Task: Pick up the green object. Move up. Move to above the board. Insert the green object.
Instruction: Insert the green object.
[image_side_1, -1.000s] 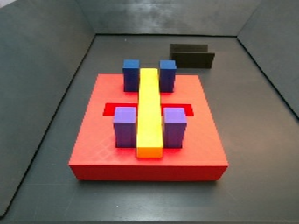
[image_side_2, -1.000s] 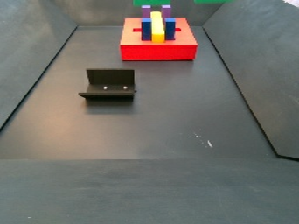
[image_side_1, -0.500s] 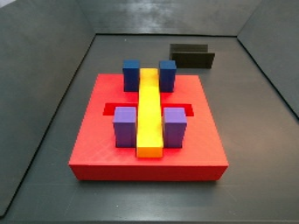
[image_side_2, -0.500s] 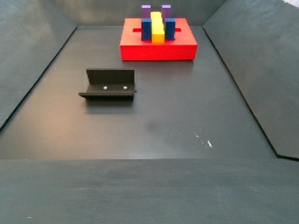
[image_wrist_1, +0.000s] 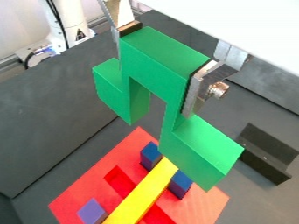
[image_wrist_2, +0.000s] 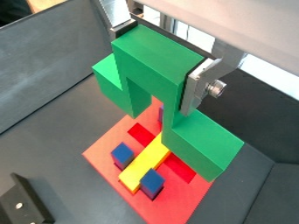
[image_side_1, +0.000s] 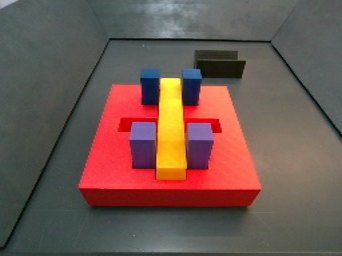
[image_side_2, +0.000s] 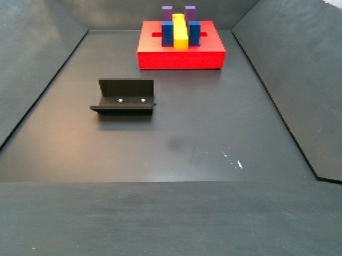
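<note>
In both wrist views my gripper (image_wrist_1: 158, 59) (image_wrist_2: 160, 59) is shut on the taller centre cube of the bright green object (image_wrist_1: 158, 87) (image_wrist_2: 158, 83). A silver finger (image_wrist_1: 200, 87) presses each side, and the two lower side cubes hang down. Far below it lies the red board (image_wrist_1: 103, 175) (image_wrist_2: 103, 149) with its yellow bar (image_wrist_1: 146, 197) (image_wrist_2: 146, 162). Both side views show the board (image_side_1: 120, 175) (image_side_2: 181, 58), with blue cubes (image_side_1: 151, 82), purple cubes (image_side_1: 143, 140) and open recesses (image_side_1: 130, 124) beside the bar. Neither the gripper nor the green object appears in the side views.
The dark fixture (image_side_1: 221, 65) (image_side_2: 124, 97) (image_wrist_1: 267, 149) (image_wrist_2: 24, 201) stands on the grey floor apart from the board. Sloping grey walls (image_side_1: 67, 90) enclose the floor on all sides.
A sliver of green at the top edge of an earlier side view has gone out of frame. The board and fixture have not moved.
</note>
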